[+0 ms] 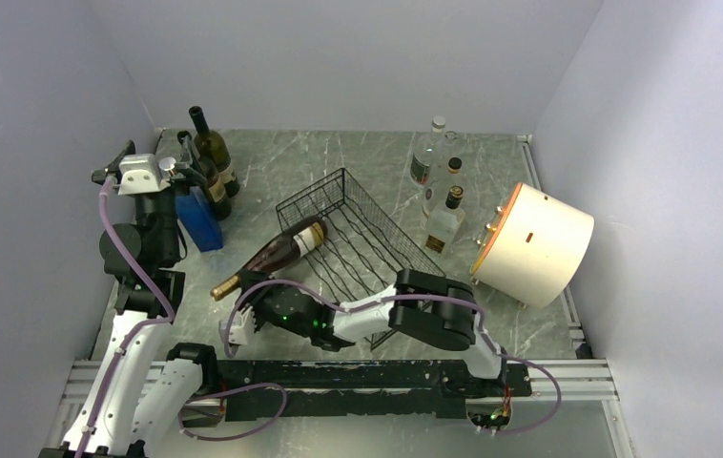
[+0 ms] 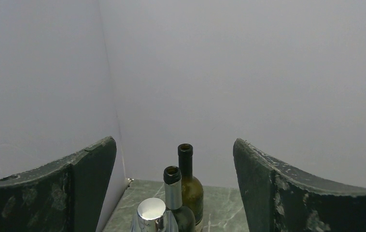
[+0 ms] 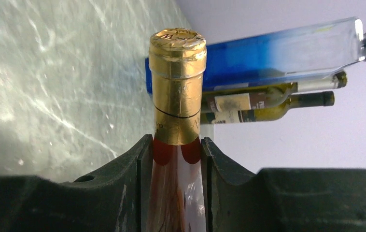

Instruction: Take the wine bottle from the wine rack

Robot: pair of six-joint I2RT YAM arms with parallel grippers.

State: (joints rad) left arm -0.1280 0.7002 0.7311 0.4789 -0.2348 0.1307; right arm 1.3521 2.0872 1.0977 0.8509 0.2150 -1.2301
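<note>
Grey marble tabletop, pale walls: the right gripper pinches the gold-foiled neck of the wine bottle, which lies slanted with its base end at the wine rack's left rim. The left gripper, spread wide and empty, hovers above upright bottles at the back left.

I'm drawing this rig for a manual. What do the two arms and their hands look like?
Both the left arm and right arm mix white links with black joints; a lavender cable loops along each. The left hand and right hand have broad, curved black fingers, scuffed pale on the left.
</note>
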